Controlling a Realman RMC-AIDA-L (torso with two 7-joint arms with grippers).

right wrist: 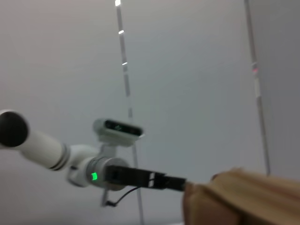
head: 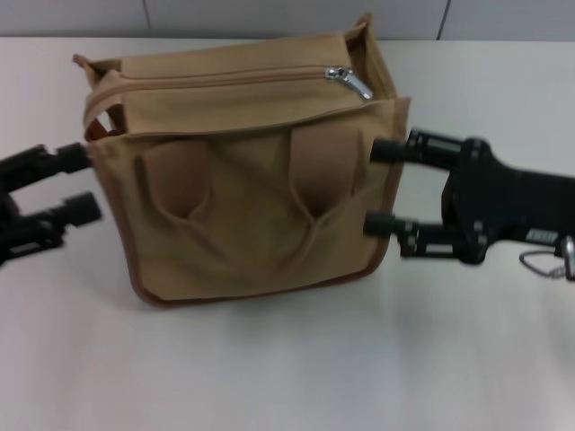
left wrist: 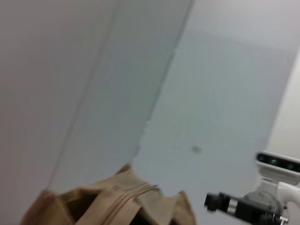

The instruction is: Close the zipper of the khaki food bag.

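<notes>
The khaki food bag [head: 243,189] stands upright on the white table, front pocket facing me. The zipper [head: 225,79] runs along its top panel, and the silver pull tab [head: 352,81] lies at the bag's right end. My left gripper [head: 83,184] is open at the bag's left side, fingertips at the fabric edge. My right gripper [head: 377,187] is open at the bag's right side, fingertips against the side panel. The bag top shows in the left wrist view [left wrist: 117,204] with the right gripper [left wrist: 220,202] beyond it. The bag corner also shows in the right wrist view [right wrist: 243,199].
The white table [head: 287,359] spreads in front of the bag. A grey wall [head: 287,13] runs behind it. A small wire loop [head: 539,263] hangs by my right arm. The left arm's wrist [right wrist: 117,174] shows far off in the right wrist view.
</notes>
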